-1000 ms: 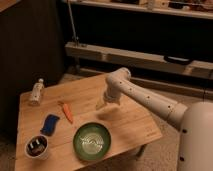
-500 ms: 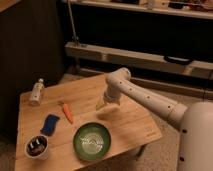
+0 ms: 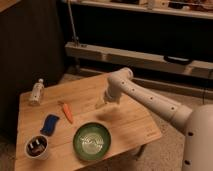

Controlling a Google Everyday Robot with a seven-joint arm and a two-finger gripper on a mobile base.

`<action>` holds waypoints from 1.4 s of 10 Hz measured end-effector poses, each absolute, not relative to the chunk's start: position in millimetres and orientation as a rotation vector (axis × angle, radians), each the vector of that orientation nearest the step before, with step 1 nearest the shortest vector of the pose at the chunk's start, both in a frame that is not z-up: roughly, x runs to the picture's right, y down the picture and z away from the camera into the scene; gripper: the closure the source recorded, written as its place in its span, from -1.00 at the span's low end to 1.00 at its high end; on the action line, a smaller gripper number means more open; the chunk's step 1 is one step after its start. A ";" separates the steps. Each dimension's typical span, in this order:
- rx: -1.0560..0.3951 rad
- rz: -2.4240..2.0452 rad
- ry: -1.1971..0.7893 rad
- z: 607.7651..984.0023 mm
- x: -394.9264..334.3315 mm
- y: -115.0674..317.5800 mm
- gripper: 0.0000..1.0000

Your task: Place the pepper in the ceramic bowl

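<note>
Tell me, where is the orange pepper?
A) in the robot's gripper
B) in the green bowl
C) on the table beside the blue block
C: the pepper lies on the table beside the blue block, outside the ceramic bowl; the gripper hovers over the table, further right in view.

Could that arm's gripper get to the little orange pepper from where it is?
Probably yes. The gripper hangs over the table near the pepper, and nothing stands between them.
</note>
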State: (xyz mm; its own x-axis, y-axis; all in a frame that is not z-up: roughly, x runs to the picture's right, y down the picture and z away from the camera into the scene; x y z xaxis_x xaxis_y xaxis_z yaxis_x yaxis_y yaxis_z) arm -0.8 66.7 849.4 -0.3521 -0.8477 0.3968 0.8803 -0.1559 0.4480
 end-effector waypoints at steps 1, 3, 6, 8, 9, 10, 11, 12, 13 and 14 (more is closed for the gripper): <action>-0.020 -1.807 -0.741 834.5 -13.8 51.9 -0.60; 0.062 -1.875 -0.748 798.1 -64.1 17.1 -0.60; 0.102 -1.978 -0.737 777.1 -151.7 -10.3 -0.60; 0.067 -2.033 -0.699 789.6 -196.4 -18.7 -0.60; 0.026 -2.067 -0.683 806.9 -224.9 -18.4 -0.60; 0.004 -2.076 -0.674 819.1 -234.7 -17.6 -0.60; -0.020 -2.090 -0.667 829.3 -244.0 -15.1 -0.60; -0.052 -2.098 -0.668 840.2 -249.6 -8.2 -0.60; -0.075 -2.101 -0.666 847.9 -248.8 -3.2 -0.60; -0.102 -2.103 -0.672 856.5 -244.7 6.0 -0.60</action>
